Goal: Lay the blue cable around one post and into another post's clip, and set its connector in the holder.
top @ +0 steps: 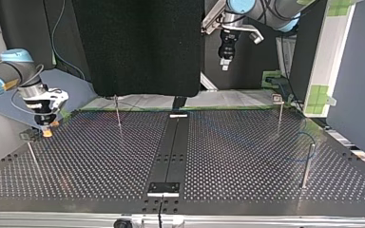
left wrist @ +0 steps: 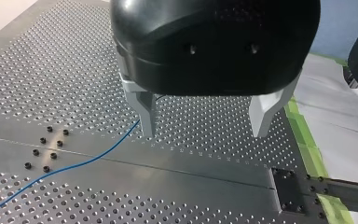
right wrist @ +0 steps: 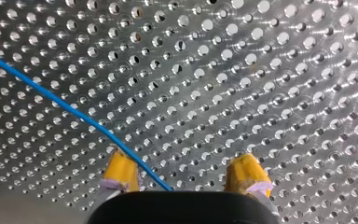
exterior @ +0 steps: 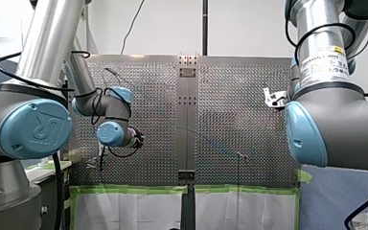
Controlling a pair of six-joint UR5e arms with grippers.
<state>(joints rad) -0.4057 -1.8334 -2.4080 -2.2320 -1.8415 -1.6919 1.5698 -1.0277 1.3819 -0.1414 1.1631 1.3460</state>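
The blue cable point(left wrist: 81, 163) lies loose on the perforated table, running out from under one metal finger of my left gripper point(left wrist: 204, 128), which hangs open above the plate with nothing in it. At the top view's upper right the same gripper point(top: 225, 61) is high over the far edge. My right gripper point(right wrist: 184, 175) is open, its yellow pads low over the plate. The blue cable point(right wrist: 70, 109) passes between them, close to one pad point(right wrist: 121, 170). At the top view's left this gripper point(top: 47, 130) is near the table's edge. The connector is not visible.
Thin posts stand on the table: one point(top: 117, 113) at the back left of the top view, one with a clip head point(top: 279, 111) at the back right, one point(top: 308, 164) at the right with a faint cable loop point(top: 309, 137), and one point(top: 32, 156) beside my right gripper.
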